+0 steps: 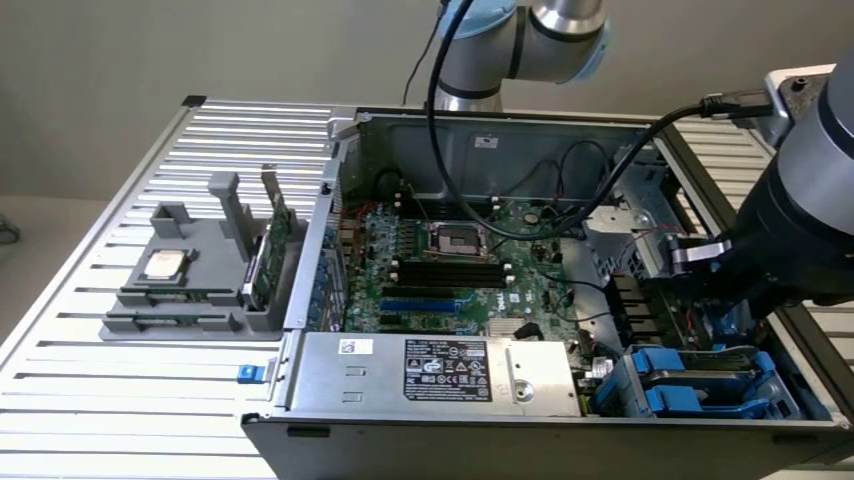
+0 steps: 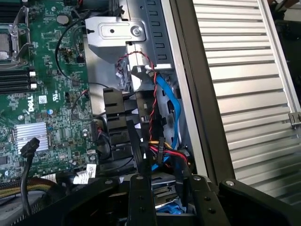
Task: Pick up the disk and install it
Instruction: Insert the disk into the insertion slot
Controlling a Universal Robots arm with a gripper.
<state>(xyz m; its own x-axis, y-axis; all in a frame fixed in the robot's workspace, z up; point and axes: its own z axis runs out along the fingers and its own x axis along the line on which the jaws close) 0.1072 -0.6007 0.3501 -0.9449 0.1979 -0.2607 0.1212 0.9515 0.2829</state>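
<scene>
End effector (image 2: 163,180) at a narrow gap, tight on the disk (image 2: 164,189), near the motherboard (image 2: 47,94).

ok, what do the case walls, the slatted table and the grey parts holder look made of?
Case walls: bare grey sheet metal, going by folded edges and punched holes.
Slatted table: pale ribbed metal with a dull sheen, possibly aluminium; paint cannot be ruled out.
Grey parts holder: matte, blocky, uniform grey, probably plastic, perhaps printed.
</scene>
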